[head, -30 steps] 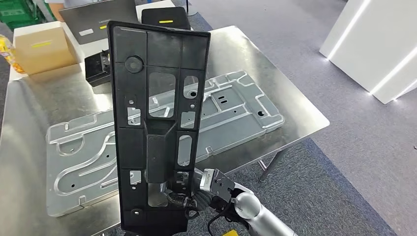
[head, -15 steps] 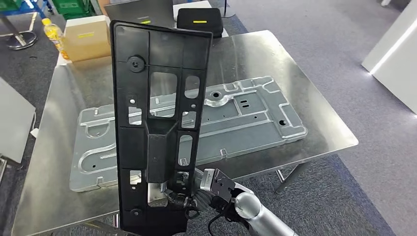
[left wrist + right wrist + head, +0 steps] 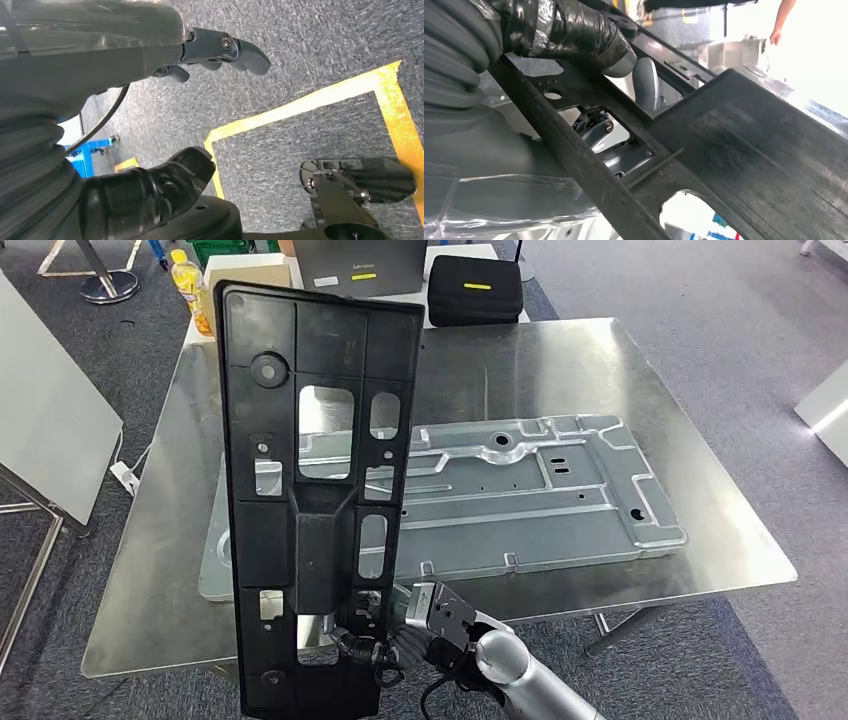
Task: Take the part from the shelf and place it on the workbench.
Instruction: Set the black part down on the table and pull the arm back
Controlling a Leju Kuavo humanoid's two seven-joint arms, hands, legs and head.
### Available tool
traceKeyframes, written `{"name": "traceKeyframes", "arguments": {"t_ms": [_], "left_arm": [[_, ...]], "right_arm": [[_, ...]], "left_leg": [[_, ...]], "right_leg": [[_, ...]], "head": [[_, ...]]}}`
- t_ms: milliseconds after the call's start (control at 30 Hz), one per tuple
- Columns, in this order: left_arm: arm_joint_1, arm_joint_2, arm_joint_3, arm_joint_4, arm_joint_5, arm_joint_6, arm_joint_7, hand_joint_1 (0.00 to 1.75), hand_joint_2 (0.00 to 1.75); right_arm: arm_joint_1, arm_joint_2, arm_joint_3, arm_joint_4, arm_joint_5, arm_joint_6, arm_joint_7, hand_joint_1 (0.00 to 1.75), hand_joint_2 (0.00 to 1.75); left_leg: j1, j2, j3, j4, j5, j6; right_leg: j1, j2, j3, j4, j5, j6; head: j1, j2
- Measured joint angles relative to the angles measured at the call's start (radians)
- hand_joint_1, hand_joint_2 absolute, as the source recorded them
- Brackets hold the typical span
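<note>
1. Right robot hand: it grips the lower end of the black panel, with fingers hooked through an opening near the bottom edge and a taped thumb pressed on the frame. The grip appears firm.
2. Left robot hand: it holds nothing, its fingers are apart, and it hangs over grey carpet marked with yellow floor tape. It plays no part in the carry at this stage.
3. Black panel: it stands nearly upright in the air, between the camera and the surface, and touches nothing but the right robot hand. Removal from the shelf is judged complete.
4. Surface: a steel top that carries a large pressed metal sheet lying flat across its middle. The panel has not yet been set down on it.
5. Far edge: a cardboard box, a yellow bottle, a grey laptop and a black case stand beyond the steel top.
6. Remaining work, as judged: lower and tilt the panel flat onto the surface, then release it.
</note>
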Motion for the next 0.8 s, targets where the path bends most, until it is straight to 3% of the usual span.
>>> {"name": "traceKeyframes", "arguments": {"t_ms": [67, 100, 133, 167, 233, 300, 367, 467, 533, 600, 633, 667, 733, 800], "left_arm": [[-0.001, 0.000, 0.000, 0.000, 0.000, -0.001, -0.001, 0.00, 1.75], [0.000, 0.000, 0.000, 0.000, 0.000, -0.001, -0.001, 0.00, 1.75], [0.000, 0.000, 0.000, 0.000, 0.000, -0.001, -0.001, 0.00, 1.75], [0.000, 0.000, 0.000, 0.000, 0.000, -0.001, -0.002, 0.00, 1.75], [0.000, 0.000, -0.001, 0.000, 0.000, -0.001, -0.004, 0.00, 1.75], [0.000, -0.001, -0.002, 0.000, -0.001, -0.003, -0.005, 0.00, 1.75], [0.000, -0.001, -0.003, 0.000, -0.002, -0.007, -0.005, 0.00, 1.75], [0.000, -0.001, -0.005, 0.000, -0.004, -0.012, -0.005, 0.00, 1.75], [-0.001, -0.001, -0.005, 0.000, -0.005, -0.013, -0.005, 0.00, 1.75], [-0.001, -0.001, -0.006, 0.000, -0.008, -0.014, -0.005, 0.00, 1.75], [0.000, -0.001, -0.006, 0.000, -0.009, -0.015, -0.005, 0.00, 1.75], [0.001, -0.001, -0.006, 0.000, -0.011, -0.017, -0.005, 0.00, 1.75], [0.002, -0.001, -0.007, 0.000, -0.014, -0.020, -0.005, 0.00, 1.75], [-0.001, -0.001, -0.008, 0.000, -0.017, -0.024, -0.005, 0.00, 1.75]], "right_arm": [[0.000, 0.000, -0.005, 0.005, -0.020, 0.003, 0.012, 1.75, 1.75], [0.000, -0.001, -0.010, 0.010, -0.028, 0.002, 0.019, 1.75, 1.75], [-0.001, -0.001, -0.014, 0.016, -0.035, 0.000, 0.026, 1.75, 1.75], [-0.002, -0.001, -0.021, 0.022, -0.042, -0.002, 0.034, 1.75, 1.75], [-0.015, -0.001, -0.034, 0.033, -0.051, -0.007, 0.048, 1.75, 1.75], [-0.039, -0.001, -0.048, 0.043, -0.048, -0.022, 0.061, 1.75, 1.75], [-0.065, 0.001, -0.059, 0.050, -0.032, -0.045, 0.068, 1.75, 1.75], [-0.097, 0.008, -0.070, 0.058, -0.016, -0.062, 0.074, 1.75, 1.75], [-0.111, 0.014, -0.073, 0.063, -0.013, -0.070, 0.077, 1.75, 1.75], [-0.121, 0.017, -0.075, 0.070, -0.008, -0.091, 0.082, 1.75, 1.75], [-0.126, 0.018, -0.079, 0.075, -0.007, -0.106, 0.085, 1.75, 1.75], [-0.134, 0.020, -0.086, 0.081, -0.009, -0.119, 0.088, 1.75, 1.75], [-0.160, 0.028, -0.106, 0.093, -0.018, -0.144, 0.094, 1.75, 1.75], [-0.191, 0.036, -0.132, 0.103, -0.029, -0.163, 0.099, 1.75, 1.75]], "left_leg": [[-0.001, -0.011, -0.001, 0.000, 0.000, 0.004], [-0.003, -0.016, -0.001, 0.000, 0.000, 0.005], [-0.004, -0.022, -0.001, 0.001, 0.000, 0.005], [-0.005, -0.028, 0.000, 0.001, 0.000, 0.005], [-0.007, -0.038, 0.002, 0.001, 0.000, 0.005], [-0.009, -0.043, 0.000, 0.002, 0.001, -0.001], [-0.008, -0.045, -0.003, 0.001, 0.003, -0.011], [-0.007, -0.038, -0.010, 0.014, -0.007, -0.027], [-0.005, -0.026, -0.045, 0.095, -0.058, -0.036], [-0.004, -0.020, -0.103, 0.223, -0.117, -0.043], [-0.004, -0.018, -0.122, 0.263, -0.126, -0.046], [-0.003, -0.016, -0.125, 0.268, -0.117, -0.048], [-0.001, -0.011, -0.074, 0.165, -0.054, -0.048], [-0.002, -0.005, -0.017, 0.051, -0.016, -0.041]], "right_leg": [[-0.002, 0.035, -0.065, 0.132, -0.061, 0.003], [-0.001, 0.040, -0.097, 0.190, -0.078, 0.004], [-0.001, 0.041, -0.113, 0.214, -0.075, 0.002], [-0.001, 0.042, -0.112, 0.200, -0.053, -0.001], [0.001, 0.046, -0.061, 0.075, 0.025, -0.014], [0.008, 0.054, -0.011, -0.041, 0.072, -0.026], [0.014, 0.057, -0.002, -0.070, 0.076, -0.031], [0.008, 0.051, 0.003, -0.085, 0.087, -0.042], [0.005, 0.043, 0.008, -0.094, 0.092, -0.051], [0.006, 0.036, 0.007, -0.093, 0.092, -0.055], [0.007, 0.033, 0.006, -0.091, 0.092, -0.055], [0.007, 0.031, 0.005, -0.088, 0.091, -0.054], [0.006, 0.030, 0.001, -0.078, 0.086, -0.050], [0.008, 0.029, -0.005, -0.065, 0.079, -0.042]], "head": [[0.000, 0.000], [0.000, 0.000], [0.000, 0.000], [0.000, 0.000], [0.000, 0.000], [0.000, 0.000], [0.000, 0.000], [0.000, 0.000], [-0.001, 0.000], [-0.001, 0.000], [-0.001, 0.000], [-0.001, 0.000], [-0.001, 0.000], [-0.001, 0.000]]}}
